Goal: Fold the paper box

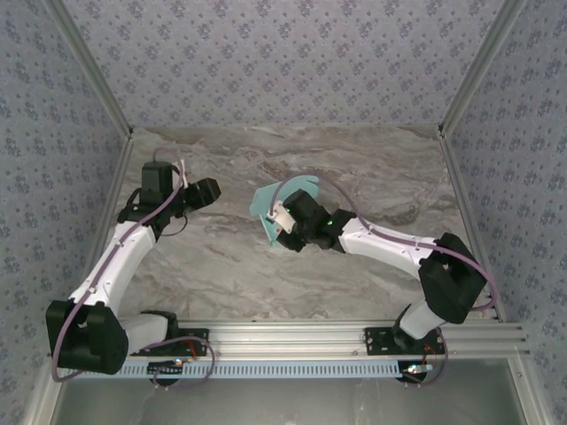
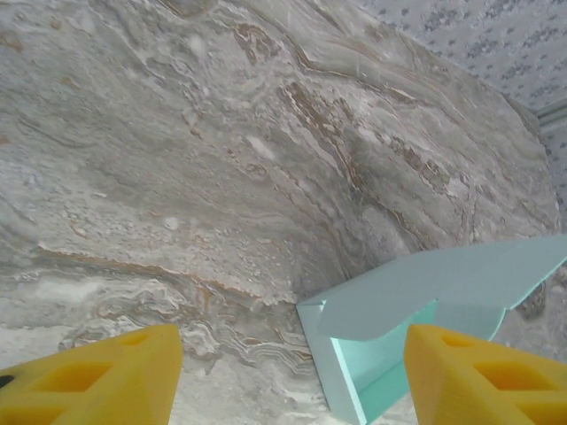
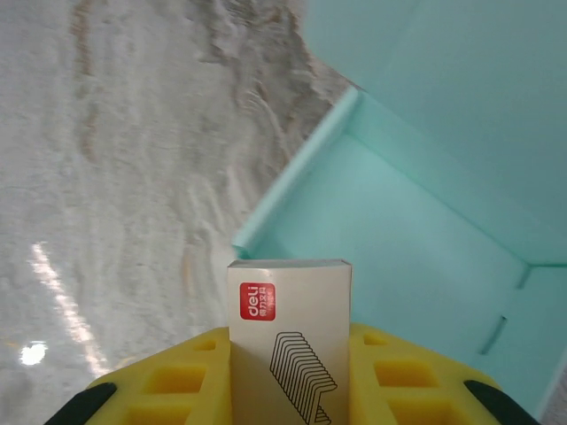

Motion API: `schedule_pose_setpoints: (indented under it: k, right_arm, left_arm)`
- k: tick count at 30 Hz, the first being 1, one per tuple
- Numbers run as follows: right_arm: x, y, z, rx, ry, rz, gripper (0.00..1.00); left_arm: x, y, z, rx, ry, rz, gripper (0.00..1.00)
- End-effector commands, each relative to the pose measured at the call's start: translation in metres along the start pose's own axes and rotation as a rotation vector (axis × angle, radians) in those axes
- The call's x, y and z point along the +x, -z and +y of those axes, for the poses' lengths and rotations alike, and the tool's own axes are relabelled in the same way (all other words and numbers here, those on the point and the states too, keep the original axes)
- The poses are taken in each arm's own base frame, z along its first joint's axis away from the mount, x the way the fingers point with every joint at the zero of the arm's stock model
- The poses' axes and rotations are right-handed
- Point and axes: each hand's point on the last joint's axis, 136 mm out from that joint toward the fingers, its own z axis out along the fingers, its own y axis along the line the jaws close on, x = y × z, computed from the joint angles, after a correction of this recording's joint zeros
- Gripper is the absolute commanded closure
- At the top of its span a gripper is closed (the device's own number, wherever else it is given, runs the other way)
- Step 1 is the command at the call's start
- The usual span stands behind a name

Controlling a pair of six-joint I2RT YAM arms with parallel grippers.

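- Fingers (image 3: 173, 382) of the right gripper (image 3: 288, 363): yellow, clamped on both sides of a small white rectangular card pack (image 3: 288, 332) with a red logo and a line drawing of staples on its face; the pack stands upright between them.
- Just past the pack in the right wrist view is the light-turquoise thin-card paper box (image 3: 416, 221), partly erected, with floor, side walls and inner corner creases visible and its open side towards the camera.
- The pack's top edge lines up with the box's near wall; cannot tell whether they touch.
- Left gripper (image 2: 291, 359): yellow fingers (image 2: 97, 381) wide apart with tabletop and the near corner of the paper box in view between them.
- Left wrist view: the paper box (image 2: 425, 297) sits ahead and to the right, resting on the table, with one wall upright and a curved-edge flap leaning over it.
- Top view: the paper box (image 1: 266, 202) is around mid-table, and the right gripper (image 1: 288, 220) with the white pack (image 1: 282, 212) is right at it.
- The left gripper (image 1: 211, 190) is off to the left, apart from the box.
- Surface is a grey-brown marble-pattern tabletop (image 1: 354, 159), enclosed by blue-grey patterned wall panels (image 1: 283, 53).
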Motion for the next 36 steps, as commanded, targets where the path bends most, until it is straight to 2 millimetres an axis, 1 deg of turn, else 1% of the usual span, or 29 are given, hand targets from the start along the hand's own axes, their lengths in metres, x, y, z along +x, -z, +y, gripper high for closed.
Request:
schedule_pose_setpoints:
  k: [1,4,9,10,11,16,19,27,36]
  right_arm:
    - [0.014,-0.015,-0.018,0.041,0.051,0.065,0.71]
    - [0.013,-0.03,-0.032,0.066,0.065,0.088,0.72]
    - [0.008,-0.05,-0.045,0.072,0.077,0.113,0.72]
    - [0.014,-0.055,-0.045,0.071,0.08,0.133,0.72]
    - [0.002,-0.055,-0.05,0.079,0.079,0.116,0.72]
    - [-0.001,-0.061,-0.054,0.075,0.066,0.123,0.72]
    - [-0.005,-0.06,-0.055,0.072,0.061,0.111,0.72]
    - [-0.005,-0.072,-0.067,0.118,0.04,0.122,0.7]
    - [-0.002,-0.077,-0.073,0.153,-0.007,0.132,0.61]
  left_arm:
    - [-0.005,0.002,-0.007,0.029,-0.006,-0.03,0.33]
    - [-0.004,0.004,-0.007,0.025,-0.01,-0.029,0.33]
    - [-0.003,0.009,-0.006,0.011,-0.021,-0.035,0.33]
    - [-0.003,0.009,-0.006,0.01,-0.022,-0.036,0.33]
    - [-0.002,0.01,-0.005,0.008,-0.022,-0.036,0.33]
    - [-0.002,0.011,-0.005,0.009,-0.022,-0.038,0.33]
    - [-0.002,0.01,-0.005,0.009,-0.022,-0.037,0.33]
    - [0.001,0.009,-0.004,0.008,-0.022,-0.031,0.33]
    - [0.006,0.007,-0.003,0.009,-0.019,-0.023,0.33]
